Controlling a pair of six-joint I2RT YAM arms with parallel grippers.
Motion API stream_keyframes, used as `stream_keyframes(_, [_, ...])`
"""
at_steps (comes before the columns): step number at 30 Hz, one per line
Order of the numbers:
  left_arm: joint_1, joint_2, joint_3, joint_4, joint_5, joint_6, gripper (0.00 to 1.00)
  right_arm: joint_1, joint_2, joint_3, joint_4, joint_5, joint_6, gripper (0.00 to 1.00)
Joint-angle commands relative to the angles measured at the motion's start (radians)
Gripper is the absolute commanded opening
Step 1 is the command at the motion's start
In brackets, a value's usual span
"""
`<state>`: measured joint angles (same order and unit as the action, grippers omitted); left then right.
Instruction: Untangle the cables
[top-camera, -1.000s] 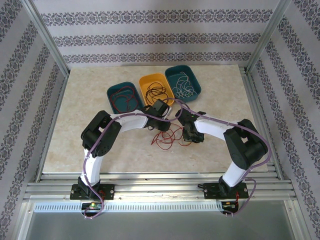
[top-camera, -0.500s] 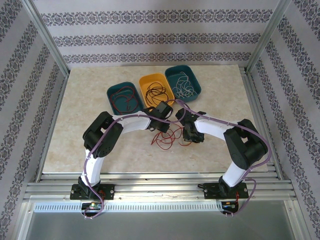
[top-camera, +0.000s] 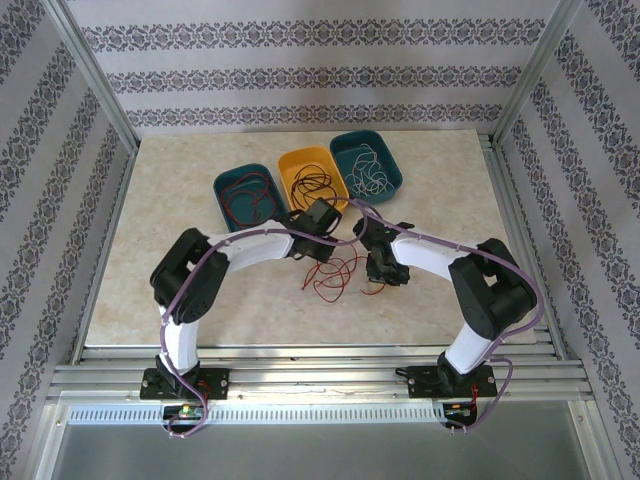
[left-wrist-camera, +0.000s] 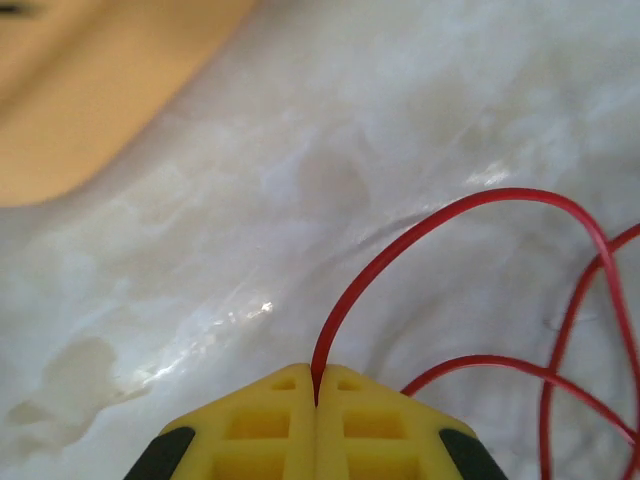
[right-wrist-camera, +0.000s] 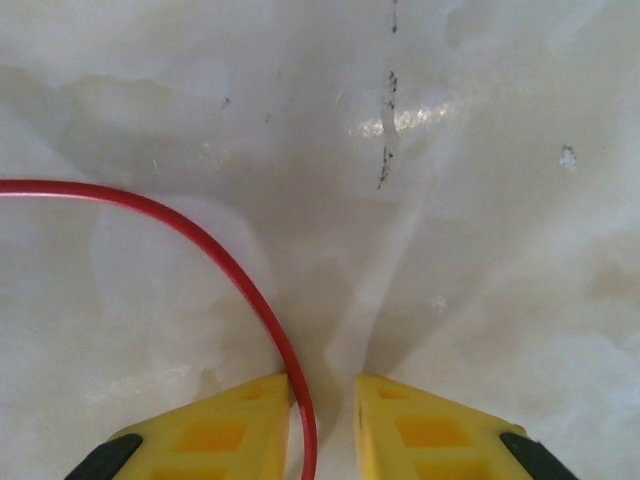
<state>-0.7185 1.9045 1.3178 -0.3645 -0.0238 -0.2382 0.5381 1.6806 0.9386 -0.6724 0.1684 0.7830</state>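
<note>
The left tool (left-wrist-camera: 316, 392) is pinched tight on a thin red flexible cable (left-wrist-camera: 400, 240); the right tool (right-wrist-camera: 322, 400) stands narrowly parted, red cable touching one yellow finger (right-wrist-camera: 240, 425).

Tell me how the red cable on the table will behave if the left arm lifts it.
Probably floppy: the red cable lies in loose loops on the table, so it should drape and trail, not hold shape. Likely light, being so thin. It might slip, since the shut left gripper pinches just one thin strand.
</note>
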Motion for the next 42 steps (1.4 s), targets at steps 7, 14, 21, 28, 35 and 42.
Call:
stream_keyframes(7, [0.042,-0.272,-0.081,-0.008,-0.034,-0.03,0.0,-0.021,-0.009,-0.041,-0.01,0.013,0.012,0.23])
stream_keyframes(14, [0.063,-0.44,-0.123,-0.001,-0.118,0.01,0.0,-0.02,0.003,-0.044,-0.006,0.007,0.019,0.22])
stream_keyframes(21, [0.07,-0.564,-0.144,0.02,-0.206,0.058,0.0,-0.022,0.007,-0.041,-0.004,0.005,0.021,0.2])
stream_keyframes(28, [0.077,-0.661,-0.142,0.034,-0.259,0.1,0.0,-0.012,-0.047,-0.037,-0.008,0.002,0.007,0.3])
stream_keyframes(35, [0.08,-0.716,-0.126,0.042,-0.27,0.129,0.0,-0.003,-0.124,-0.023,-0.028,0.014,0.007,0.41])
stream_keyframes(42, [0.083,-0.755,-0.104,0.066,-0.236,0.13,0.0,0.003,-0.187,-0.026,-0.033,0.023,0.013,0.44])
